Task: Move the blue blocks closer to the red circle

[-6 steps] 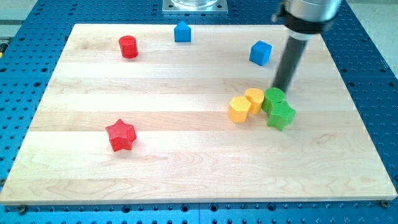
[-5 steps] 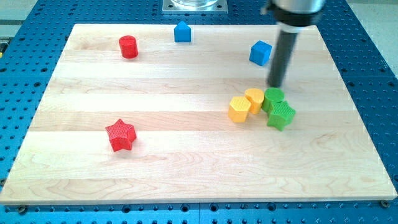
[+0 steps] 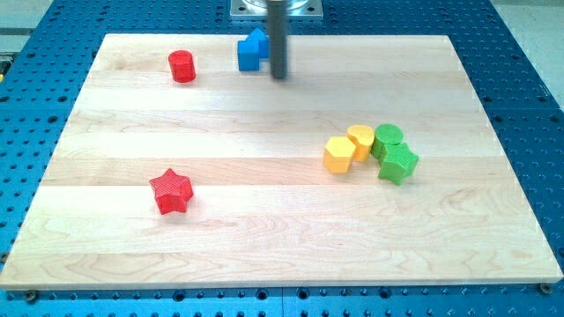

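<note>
The red circle block [image 3: 181,66] stands near the view's top left. Two blue blocks sit pressed together at the top centre: a blue cube [image 3: 247,55] in front and a blue house-shaped block [image 3: 260,39] just behind it. My tip [image 3: 278,77] rests on the wooden board [image 3: 264,229], just right of the blue cube and slightly below it. The rod partly covers the right side of the blue pair. The blue blocks lie about 75 pixels right of the red circle.
A red star [image 3: 171,192] lies at the lower left. At the right of centre is a tight cluster: a yellow hexagon [image 3: 339,155], a yellow heart [image 3: 360,141], a green cylinder [image 3: 388,137] and a green star-like block [image 3: 397,164].
My tip has swept from beside the green and yellow cluster up and left to the top centre. The blue cube has moved left from the right side to touch the other blue block.
</note>
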Controlling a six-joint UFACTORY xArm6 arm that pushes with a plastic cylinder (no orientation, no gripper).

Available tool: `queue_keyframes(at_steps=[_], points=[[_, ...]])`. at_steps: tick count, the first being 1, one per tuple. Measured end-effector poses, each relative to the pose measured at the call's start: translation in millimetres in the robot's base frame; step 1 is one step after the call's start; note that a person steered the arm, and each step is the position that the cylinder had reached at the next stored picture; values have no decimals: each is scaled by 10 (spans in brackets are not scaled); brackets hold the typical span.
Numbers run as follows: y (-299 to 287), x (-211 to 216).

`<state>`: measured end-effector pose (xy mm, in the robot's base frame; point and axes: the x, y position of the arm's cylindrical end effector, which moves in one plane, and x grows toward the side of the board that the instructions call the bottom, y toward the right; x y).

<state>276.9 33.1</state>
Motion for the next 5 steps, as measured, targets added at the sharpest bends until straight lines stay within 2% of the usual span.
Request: queue_keyframes(at_steps=[1, 2, 3, 4, 5], points=[[-87, -714], [-575, -786], [-1387, -623], [-1569, -624], [-796, -756]])
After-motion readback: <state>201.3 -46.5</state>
